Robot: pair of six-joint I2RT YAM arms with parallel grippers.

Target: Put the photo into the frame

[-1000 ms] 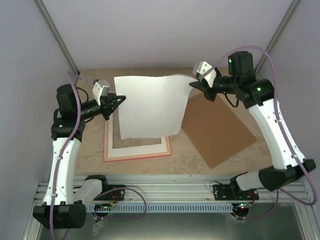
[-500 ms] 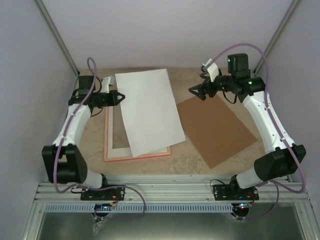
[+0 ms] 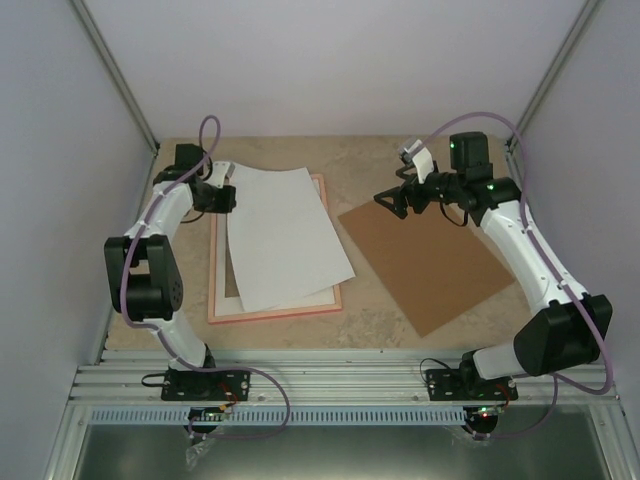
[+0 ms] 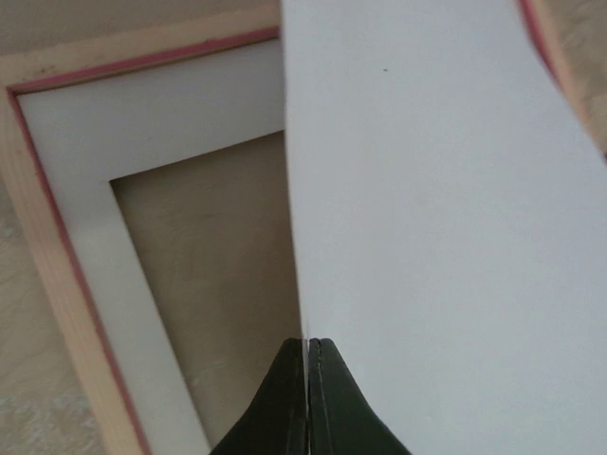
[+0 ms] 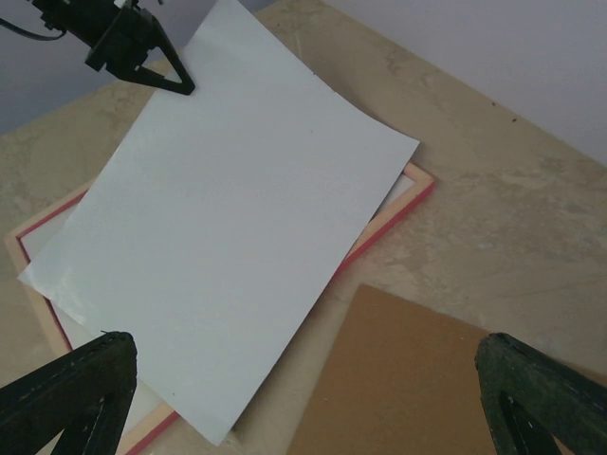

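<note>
The photo [image 3: 285,238] shows only its plain white back; the printed side is hidden. It lies skewed across the frame [image 3: 274,313], which rests back-up on the table with a white mat [image 4: 85,256] inside it. My left gripper [image 3: 232,197] is shut on the photo's far left edge [image 4: 427,237], low over the frame's pale wood rim [image 4: 47,237]. My right gripper [image 3: 390,200] hangs open to the right of the photo, holding nothing. In the right wrist view its fingers [image 5: 76,389] stand wide apart above the photo [image 5: 237,237] and the frame's corner [image 5: 398,213].
A brown backing board [image 3: 430,255] lies flat to the right of the frame, partly under my right gripper [image 5: 303,379]. The photo's near right corner pokes past the frame's right side. Walls close in on the table at the back and both sides.
My right gripper let go of the photo's corner, opened wide and moved lower. The left arm swung to the far left and lowered the photo from hanging in the air onto the frame.
</note>
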